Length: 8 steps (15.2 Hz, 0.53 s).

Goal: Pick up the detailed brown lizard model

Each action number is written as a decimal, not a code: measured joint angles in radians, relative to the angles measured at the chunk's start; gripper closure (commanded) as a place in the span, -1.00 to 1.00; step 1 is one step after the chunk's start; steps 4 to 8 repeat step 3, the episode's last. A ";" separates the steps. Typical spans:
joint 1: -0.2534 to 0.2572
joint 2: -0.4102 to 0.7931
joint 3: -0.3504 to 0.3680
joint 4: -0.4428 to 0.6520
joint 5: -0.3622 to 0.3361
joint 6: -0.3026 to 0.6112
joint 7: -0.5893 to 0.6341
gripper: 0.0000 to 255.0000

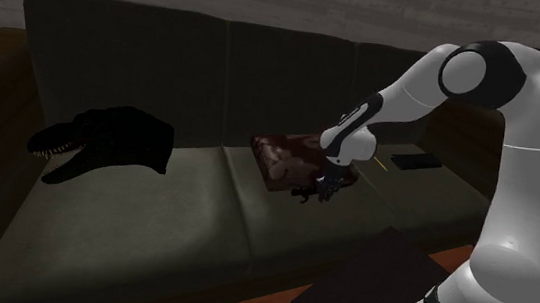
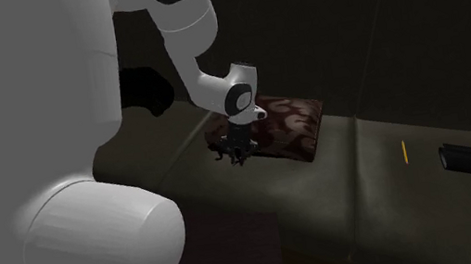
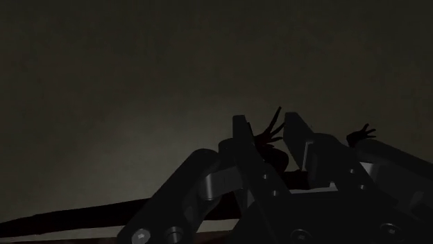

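A small dark lizard model (image 1: 305, 193) with splayed, clawed feet sits at the front edge of a brown patterned cushion (image 1: 293, 158) on the dark sofa. My gripper (image 1: 326, 188) points down over it, shut on its body. In the wrist view the two black fingers (image 3: 241, 142) clasp the lizard's body (image 3: 277, 159). Its toes stick out past them and its thin tail trails off to one side. In the second exterior view the gripper (image 2: 242, 150) holds the lizard (image 2: 226, 153) low over the seat. Whether the lizard touches the seat I cannot tell.
A big black dinosaur head (image 1: 108, 146) with bared teeth lies on the sofa seat (image 1: 203, 210) at the shoulder view's left. A flat black object (image 1: 418, 160) and a thin yellow stick (image 2: 404, 152) lie past the cushion. The sofa back rises behind; the dark stand (image 1: 367, 284) is near.
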 measured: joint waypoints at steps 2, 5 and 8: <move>0.004 -0.032 -0.006 -0.014 -0.008 -0.018 0.006 1.00; 0.004 -0.036 -0.007 -0.012 -0.010 -0.024 0.008 1.00; 0.004 -0.036 -0.007 -0.012 -0.010 -0.024 0.008 1.00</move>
